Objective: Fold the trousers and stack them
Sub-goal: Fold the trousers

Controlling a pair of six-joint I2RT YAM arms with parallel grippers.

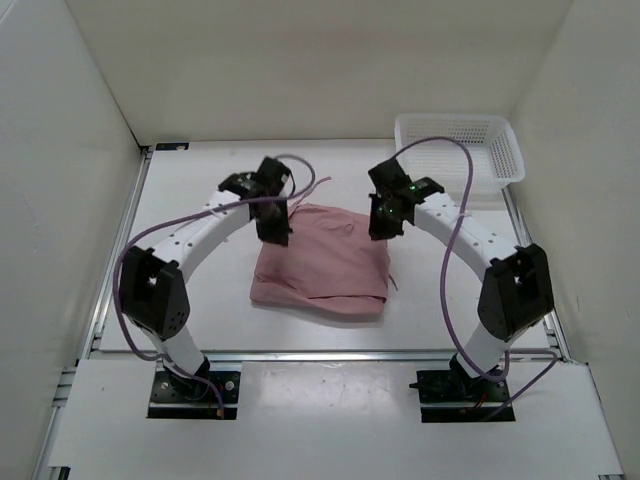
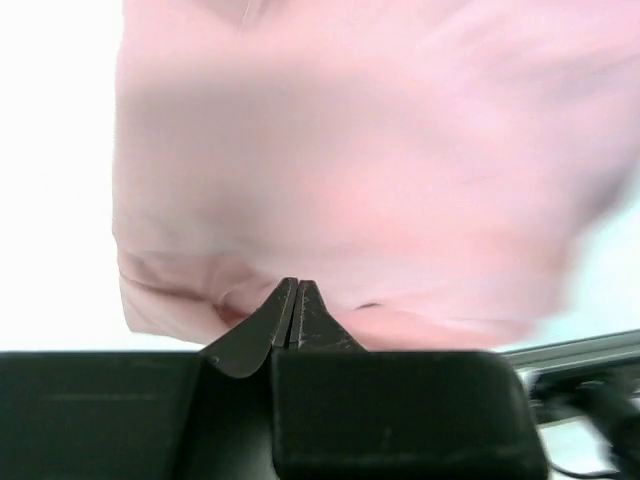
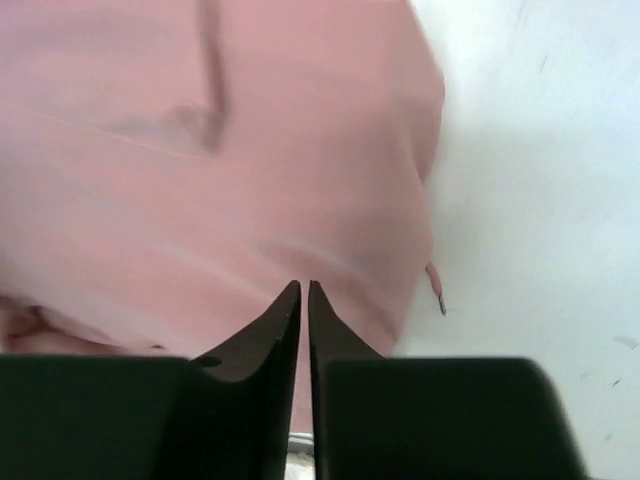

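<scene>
From above you see the dusty-pink trousers [image 1: 322, 272] folded mid-table. The left gripper [image 1: 272, 230] is at their far-left corner and the right gripper [image 1: 385, 222] at their far-right, with a white basket [image 1: 497, 165] beyond. In your left wrist view, the jaws are pressed together over pink cloth. In your right wrist view, they nearly touch, with a drawstring cord [image 3: 437, 292] end beside the fabric.

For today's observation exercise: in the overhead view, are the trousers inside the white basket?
No, the trousers lie on the open table, while the basket stands apart at the far right corner.
</scene>
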